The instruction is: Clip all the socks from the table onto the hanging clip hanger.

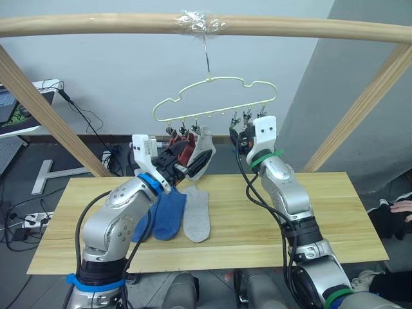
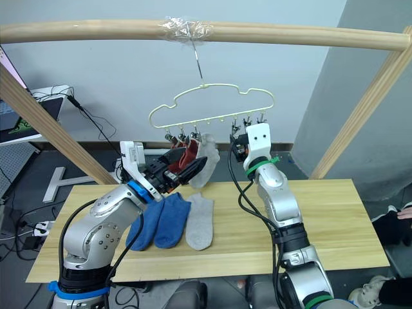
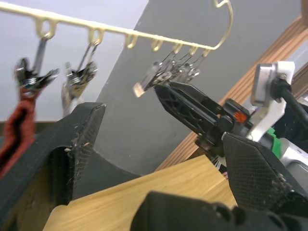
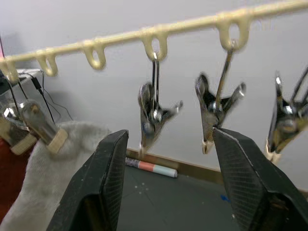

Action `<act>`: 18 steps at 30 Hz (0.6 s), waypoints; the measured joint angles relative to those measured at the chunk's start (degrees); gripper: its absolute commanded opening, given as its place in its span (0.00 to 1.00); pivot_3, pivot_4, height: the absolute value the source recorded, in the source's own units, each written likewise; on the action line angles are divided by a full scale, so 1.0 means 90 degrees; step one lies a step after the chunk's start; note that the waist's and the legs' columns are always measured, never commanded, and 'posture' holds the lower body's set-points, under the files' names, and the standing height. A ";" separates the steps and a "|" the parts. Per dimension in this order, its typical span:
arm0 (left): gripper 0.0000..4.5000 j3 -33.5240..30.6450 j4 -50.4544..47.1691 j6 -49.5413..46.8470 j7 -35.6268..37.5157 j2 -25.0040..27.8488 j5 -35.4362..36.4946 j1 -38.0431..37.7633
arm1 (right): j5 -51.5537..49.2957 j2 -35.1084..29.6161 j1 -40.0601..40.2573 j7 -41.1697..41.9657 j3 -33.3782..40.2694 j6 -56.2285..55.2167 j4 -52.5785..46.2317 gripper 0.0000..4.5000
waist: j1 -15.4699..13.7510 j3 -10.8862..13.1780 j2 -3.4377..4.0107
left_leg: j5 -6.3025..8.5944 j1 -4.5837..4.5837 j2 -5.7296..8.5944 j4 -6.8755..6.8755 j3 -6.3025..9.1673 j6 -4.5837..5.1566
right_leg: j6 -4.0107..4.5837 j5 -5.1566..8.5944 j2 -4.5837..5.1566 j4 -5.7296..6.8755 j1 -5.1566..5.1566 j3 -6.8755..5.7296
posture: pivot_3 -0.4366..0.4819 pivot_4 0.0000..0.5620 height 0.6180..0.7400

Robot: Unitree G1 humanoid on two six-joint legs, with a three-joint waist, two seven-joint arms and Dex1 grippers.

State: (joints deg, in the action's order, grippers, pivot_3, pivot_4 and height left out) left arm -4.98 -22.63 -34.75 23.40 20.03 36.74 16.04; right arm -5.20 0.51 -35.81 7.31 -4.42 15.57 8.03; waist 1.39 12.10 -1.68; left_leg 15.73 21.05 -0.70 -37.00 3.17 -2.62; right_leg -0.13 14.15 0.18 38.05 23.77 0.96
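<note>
Left eye view: the clip hanger (image 1: 215,96) hangs by its hook from a wooden frame bar (image 1: 96,24) above the far edge of the table (image 1: 341,219). Two rust red socks (image 1: 182,149) and one light grey sock (image 1: 205,149) hang side by side from its left-hand clips. On the table, left of its middle, lie two blue socks (image 1: 168,215) and a second grey sock (image 1: 197,214), overlapping in a row (the leftmost blue one is partly hidden by the arm). The left gripper (image 1: 193,167) is raised just in front of the hanging socks; whether its fingers touch them cannot be told here. The right gripper (image 1: 239,138) is lifted to the empty metal clips (image 1: 241,118) at the hanger's right end.

Right eye view: the same layout, with the right gripper just under the free clips.

Left wrist view: the left gripper's fingers (image 3: 72,149) stand wide apart and hold nothing. A red sock hangs clipped at one side, and the right gripper's black fingers sit just beneath a bunch of clips.

Right wrist view: the right gripper's fingers (image 4: 108,178) are partly open, empty, with two bare clips hanging just above the gap between them. The clipped grey sock hangs beside one finger.
</note>
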 measured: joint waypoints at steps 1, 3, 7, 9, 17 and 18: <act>1.00 -0.0003 -0.0012 0.0000 -0.0019 0.0000 0.0005 0.0021 | -0.0003 0.0024 -0.0058 0.0007 -0.0001 -0.0023 0.0019 0.64 | 0.0000 0.0000 0.0000 | 0.0000 -0.0001 0.0000 0.0000 0.0004 0.0000 | 0.0000 0.0000 -0.0002 0.0002 0.0000 -0.0002 | 0.55 0.29 1.00; 1.00 -0.0006 -0.0011 0.0001 -0.0029 0.0001 0.0006 0.0043 | -0.0007 0.0057 -0.0126 0.0015 -0.0001 -0.0076 0.0076 0.64 | -0.0001 0.0000 0.0000 | 0.0000 -0.0001 -0.0001 0.0000 0.0004 0.0000 | 0.0000 0.0000 -0.0003 0.0004 0.0000 -0.0003 | 0.55 0.29 1.00; 1.00 -0.0039 -0.0009 0.0016 -0.0030 0.0003 0.0000 0.0096 | -0.0007 0.0072 -0.0132 0.0059 -0.0003 -0.0117 0.0248 0.64 | -0.0010 0.0000 0.0000 | 0.0000 0.0001 0.0002 -0.0002 -0.0002 0.0000 | 0.0000 0.0000 -0.0001 0.0000 0.0000 0.0002 | 0.56 0.29 1.00; 1.00 -0.0070 -0.0009 0.0017 -0.0030 0.0008 0.0001 0.0183 | -0.0011 0.0081 -0.0136 0.0097 -0.0012 -0.0126 0.0269 0.64 | -0.0018 0.0000 0.0000 | 0.0000 0.0002 0.0003 -0.0001 -0.0001 0.0000 | 0.0000 0.0000 -0.0001 0.0000 0.0000 0.0002 | 0.56 0.29 1.00; 1.00 -0.0110 -0.0008 0.0016 -0.0029 0.0007 0.0001 0.0299 | -0.0048 0.0135 -0.0205 0.0298 -0.0019 -0.0133 0.0277 0.64 | -0.0019 0.0000 0.0000 | 0.0000 0.0000 0.0001 0.0000 0.0001 0.0000 | 0.0001 0.0000 -0.0001 0.0002 0.0000 0.0000 | 0.56 0.29 1.00; 1.00 -0.0110 -0.0005 0.0016 -0.0029 0.0004 0.0001 0.0313 | -0.0054 0.0151 -0.0209 0.0322 -0.0023 -0.0142 0.0297 0.64 | -0.0021 0.0000 0.0000 | 0.0000 0.0001 0.0001 -0.0001 0.0001 0.0000 | 0.0001 0.0000 -0.0001 0.0002 0.0000 0.0000 | 0.56 0.29 1.00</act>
State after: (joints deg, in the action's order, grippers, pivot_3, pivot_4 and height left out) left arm -5.97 -22.67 -34.61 23.14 20.07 36.75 18.85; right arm -5.68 1.87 -37.70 10.21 -4.63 14.29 10.70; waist 1.21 12.10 -1.67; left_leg 15.73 21.05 -0.69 -37.01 3.18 -2.63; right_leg -0.12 14.15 0.17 38.06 23.77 0.96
